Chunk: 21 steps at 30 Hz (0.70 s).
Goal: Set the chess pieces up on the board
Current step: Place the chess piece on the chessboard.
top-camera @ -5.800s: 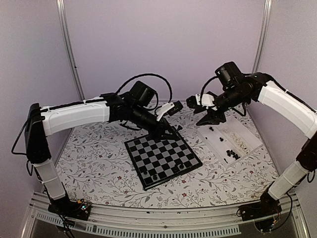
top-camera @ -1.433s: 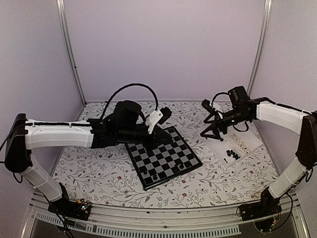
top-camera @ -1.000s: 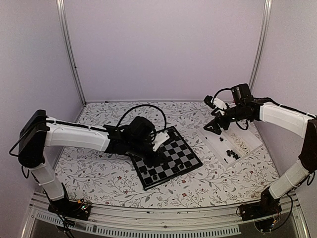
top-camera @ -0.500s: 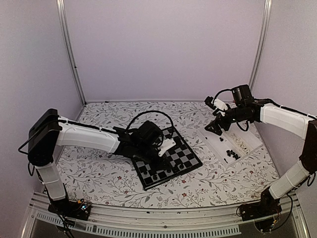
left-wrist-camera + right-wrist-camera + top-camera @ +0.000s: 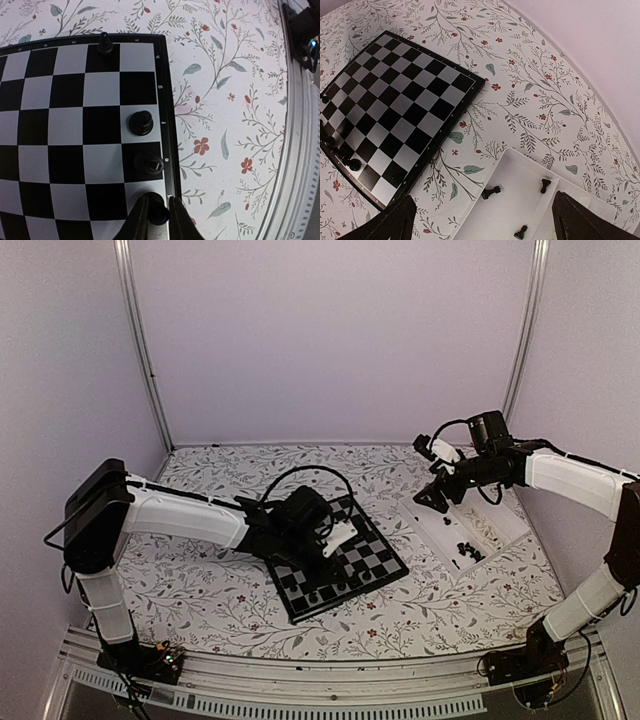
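Note:
The board (image 5: pixel 372 552) of black and grey checks lies mid-table, also seen in the left wrist view (image 5: pixel 75 125) and the right wrist view (image 5: pixel 395 95). My left gripper (image 5: pixel 308 565) is low over the board's near edge. There its fingers (image 5: pixel 159 220) are shut on a black chess piece (image 5: pixel 159 212) standing on a square midway along that edge. Other black pieces (image 5: pixel 141 123) (image 5: pixel 149 162) stand along that same edge row, one more (image 5: pixel 104 44) farther on. My right gripper (image 5: pixel 485 225) hangs wide open above the white tray (image 5: pixel 520 210), holding nothing.
The white tray (image 5: pixel 478 512) at the right holds loose black pieces (image 5: pixel 465 550), three of them in the right wrist view, such as one lying flat (image 5: pixel 491 191). A flowered cloth (image 5: pixel 200 590) covers the table. A metal rail (image 5: pixel 300 150) runs along the near edge.
My left arm has swung down and toward the middle of the board's near edge, bringing the black piece onto a square there. My right arm has come lower above the tray.

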Each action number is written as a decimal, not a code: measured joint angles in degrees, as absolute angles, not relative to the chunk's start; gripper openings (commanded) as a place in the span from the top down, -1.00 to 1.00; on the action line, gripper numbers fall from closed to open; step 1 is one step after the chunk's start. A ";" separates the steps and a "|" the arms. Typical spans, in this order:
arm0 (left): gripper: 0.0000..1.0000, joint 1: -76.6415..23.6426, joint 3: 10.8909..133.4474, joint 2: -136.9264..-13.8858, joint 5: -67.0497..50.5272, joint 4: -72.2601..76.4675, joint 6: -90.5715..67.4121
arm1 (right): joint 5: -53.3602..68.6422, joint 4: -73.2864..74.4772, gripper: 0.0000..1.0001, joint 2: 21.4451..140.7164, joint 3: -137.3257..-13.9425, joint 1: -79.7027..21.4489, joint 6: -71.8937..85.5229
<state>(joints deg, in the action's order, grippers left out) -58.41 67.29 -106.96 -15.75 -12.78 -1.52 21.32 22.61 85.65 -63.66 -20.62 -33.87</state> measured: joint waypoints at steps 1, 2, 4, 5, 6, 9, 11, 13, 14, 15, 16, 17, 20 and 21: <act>0.67 -58.41 67.35 -107.04 -15.66 -12.80 -1.52 | 21.32 22.61 -0.98 85.65 -63.66 -20.62 -33.87; 0.66 -58.41 67.37 -107.13 -15.57 -12.78 -1.50 | 21.32 22.61 -0.98 85.65 -63.66 -20.62 -33.87; 0.66 -58.41 67.42 -107.31 -15.46 -12.80 -1.50 | 21.34 22.63 -0.98 85.65 -63.66 -20.62 -33.87; 0.66 -58.41 67.42 -107.39 -15.35 -12.80 -1.50 | 21.37 22.63 -0.98 85.67 -63.66 -20.62 -33.87; 0.65 -58.41 67.42 -107.46 -15.20 -12.84 -1.52 | 21.37 22.63 -0.98 85.67 -63.66 -20.62 -33.87; 0.61 -58.41 67.42 -107.55 -14.81 -12.84 -1.50 | 21.54 22.63 -0.98 85.67 -63.66 -20.62 -33.87; 0.57 -58.41 67.44 -107.57 -14.66 -12.84 -1.52 | 21.56 22.63 -0.98 85.67 -63.66 -20.60 -33.87; 0.50 -58.43 67.46 -107.59 -14.52 -12.86 -1.52 | 21.58 22.63 -0.98 85.67 -63.66 -20.62 -33.87; 0.47 -58.43 67.46 -107.59 -14.48 -12.91 -1.54 | 21.58 22.65 -0.98 85.67 -63.66 -20.62 -33.87; 0.42 -58.43 67.46 -107.59 -14.48 -12.97 -1.54 | 21.58 22.65 -0.98 85.67 -63.66 -20.62 -33.87; 0.40 -58.43 67.46 -107.59 -14.41 -13.04 -1.54 | 21.61 22.65 -0.98 85.67 -63.66 -20.62 -33.87; 0.38 -58.46 67.46 -107.59 -14.35 -13.15 -1.56 | 21.58 22.65 -0.98 85.67 -63.66 -20.62 -33.87; 0.36 -58.48 67.46 -107.53 -14.28 -13.56 -1.50 | 21.56 22.65 -0.98 85.67 -63.68 -20.60 -33.82; 0.35 -58.48 67.46 -107.37 -14.28 -13.82 -1.48 | 21.52 22.68 -0.98 85.67 -63.70 -20.58 -33.76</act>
